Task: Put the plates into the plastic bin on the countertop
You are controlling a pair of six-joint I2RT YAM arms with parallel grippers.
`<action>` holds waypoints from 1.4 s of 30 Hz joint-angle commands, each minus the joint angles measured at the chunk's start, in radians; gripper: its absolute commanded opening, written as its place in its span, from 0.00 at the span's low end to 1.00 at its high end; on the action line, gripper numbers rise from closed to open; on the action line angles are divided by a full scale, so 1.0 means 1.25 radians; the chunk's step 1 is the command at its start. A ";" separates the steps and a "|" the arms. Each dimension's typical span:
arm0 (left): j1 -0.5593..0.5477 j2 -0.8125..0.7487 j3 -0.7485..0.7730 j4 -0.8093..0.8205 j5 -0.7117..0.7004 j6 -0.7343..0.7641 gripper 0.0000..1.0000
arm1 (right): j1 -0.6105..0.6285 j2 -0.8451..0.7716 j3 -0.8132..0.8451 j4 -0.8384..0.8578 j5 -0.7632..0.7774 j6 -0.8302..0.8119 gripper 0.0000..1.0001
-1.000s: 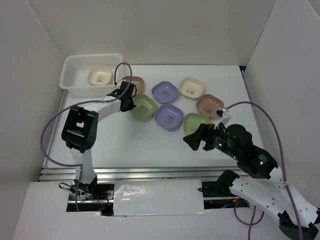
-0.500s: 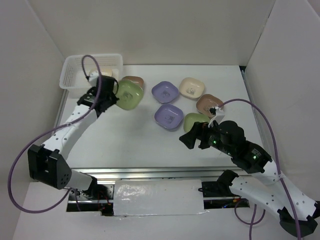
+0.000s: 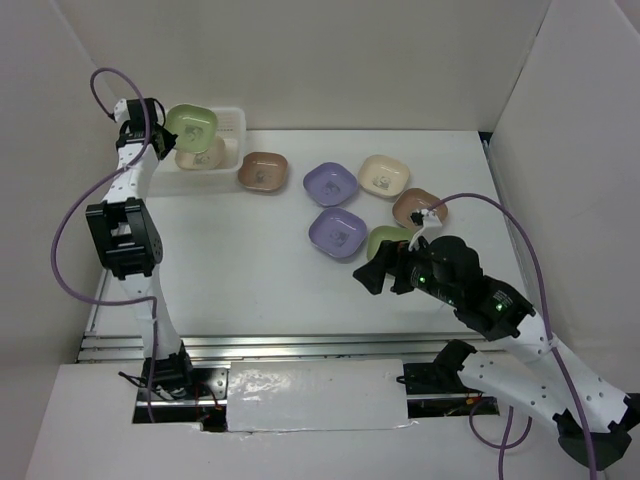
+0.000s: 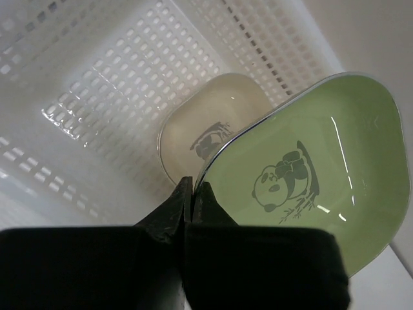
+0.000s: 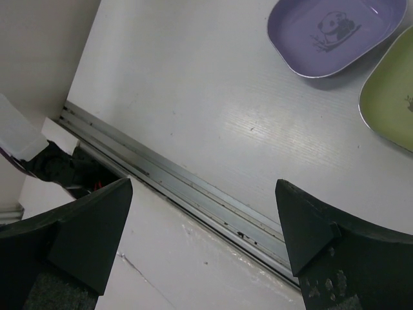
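My left gripper [image 3: 160, 124] is shut on the rim of a green plate [image 3: 193, 124] and holds it tilted above the plastic bin [image 3: 233, 140] at the back left. In the left wrist view the gripper [image 4: 192, 185] pinches the green panda plate [image 4: 322, 161] over a cream plate [image 4: 200, 123] that lies in the bin [image 4: 116, 71]. On the countertop [image 3: 240, 260] lie a brown plate [image 3: 264, 171], two purple plates [image 3: 331, 183] [image 3: 337, 232], a cream plate [image 3: 384, 175], another brown plate [image 3: 418, 206] and a green plate [image 3: 390, 238]. My right gripper [image 3: 372, 279] is open and empty, just left of that green plate.
The right wrist view shows the open right gripper [image 5: 204, 187] over the metal rail [image 5: 174, 181] at the table's front edge, with a purple plate [image 5: 335, 32] and a green plate [image 5: 390, 97] beyond. White walls enclose the table on three sides.
My left arm has lifted the green plate from the table beside the brown plate and swung it back and left over the bin. My right gripper has edged slightly left.
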 commanded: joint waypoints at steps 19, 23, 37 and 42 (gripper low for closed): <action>-0.076 -0.156 0.017 -0.026 0.103 0.062 0.99 | -0.002 0.036 0.019 0.047 0.039 -0.034 1.00; -0.218 -0.290 -0.085 -0.100 0.053 0.089 0.99 | -0.007 0.025 0.018 0.052 0.070 -0.022 1.00; -0.658 -0.219 -0.353 -0.055 -0.055 0.204 0.99 | -0.012 -0.131 0.059 -0.071 0.104 0.037 1.00; -0.660 -0.101 -0.320 -0.052 -0.077 0.215 0.99 | -0.009 -0.163 0.053 -0.074 0.083 0.059 1.00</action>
